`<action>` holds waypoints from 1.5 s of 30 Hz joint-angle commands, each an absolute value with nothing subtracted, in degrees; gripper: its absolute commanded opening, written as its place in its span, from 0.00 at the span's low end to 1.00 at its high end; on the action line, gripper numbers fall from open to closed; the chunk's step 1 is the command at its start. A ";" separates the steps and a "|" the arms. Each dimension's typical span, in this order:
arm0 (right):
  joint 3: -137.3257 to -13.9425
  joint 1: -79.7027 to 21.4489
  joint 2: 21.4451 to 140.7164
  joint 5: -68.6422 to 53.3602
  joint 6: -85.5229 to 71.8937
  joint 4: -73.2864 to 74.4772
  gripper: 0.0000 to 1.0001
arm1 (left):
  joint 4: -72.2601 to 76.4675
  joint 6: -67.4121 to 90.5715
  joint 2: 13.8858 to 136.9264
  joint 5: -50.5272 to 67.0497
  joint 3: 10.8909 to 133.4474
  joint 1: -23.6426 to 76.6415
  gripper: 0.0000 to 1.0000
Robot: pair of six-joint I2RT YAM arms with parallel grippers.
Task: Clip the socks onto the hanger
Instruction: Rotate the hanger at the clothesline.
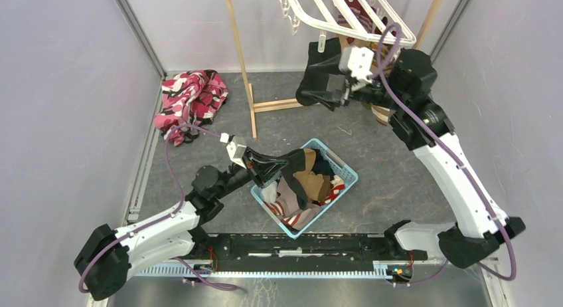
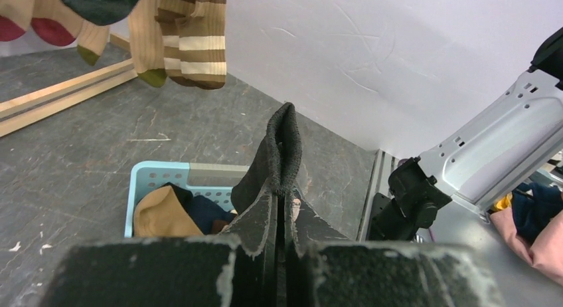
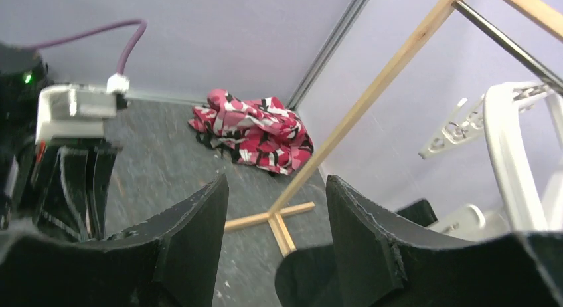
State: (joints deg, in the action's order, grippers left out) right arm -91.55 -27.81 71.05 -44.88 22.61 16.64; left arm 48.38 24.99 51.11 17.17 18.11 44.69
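cloth (image 1: 192, 98): pink, red and black heap at 10 o'clock on the counter (image 1: 398, 154). It is no part of the task.
stand (image 1: 240, 61): thin wooden frame rising at 12 o'clock, its foot just left of the hanger.
left gripper (image 2: 284, 207): over the basket's 9 o'clock rim, with the jaws clenched on a black sock.
black sock (image 2: 282, 147): one folded end sticks up past the jaws. In the top view the rest trails toward 3 o'clock into the basket, so it is not yet lifted clear.
basket (image 1: 345, 174): light blue mesh near the counter's middle, with tan, dark and striped socks heaped inside.
hanger (image 1: 345, 18): white barred rack up at 1 o'clock, small clips dangling from it.
hung socks (image 2: 192, 34): tan and brown-striped ones hang at 11 o'clock in the left wrist view. I cannot see their clips there.
right gripper (image 3: 275, 194): raised just under the hanger, jaws released with nothing between them. A dark piece hangs just beside it; that is a clipped sock.
step: probably fetching the next sock from the basket.
next move: likely lift the black sock free, carry it toward 1 o'clock, and bring its end up to a free clip. The right jaws would have to work the clip or steady the sock.
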 commanded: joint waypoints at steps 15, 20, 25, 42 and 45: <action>-94.33 -45.45 81.28 5.18 1.42 1.93 0.71 | 42.03 22.45 46.19 12.08 18.46 44.38 0.02; -97.55 -45.44 84.05 10.22 -3.93 0.45 0.72 | 41.94 23.21 46.18 11.80 18.28 44.36 0.02; -99.53 -45.36 85.64 13.77 -8.73 0.42 0.72 | 41.89 23.38 45.94 11.86 18.53 44.41 0.02; -108.68 -44.44 95.48 24.57 -11.02 -3.12 0.76 | 39.68 23.49 43.82 11.31 18.82 44.41 0.02; -109.74 -44.34 96.21 23.76 -9.94 -4.05 0.76 | 39.12 23.35 43.60 11.12 18.89 44.42 0.02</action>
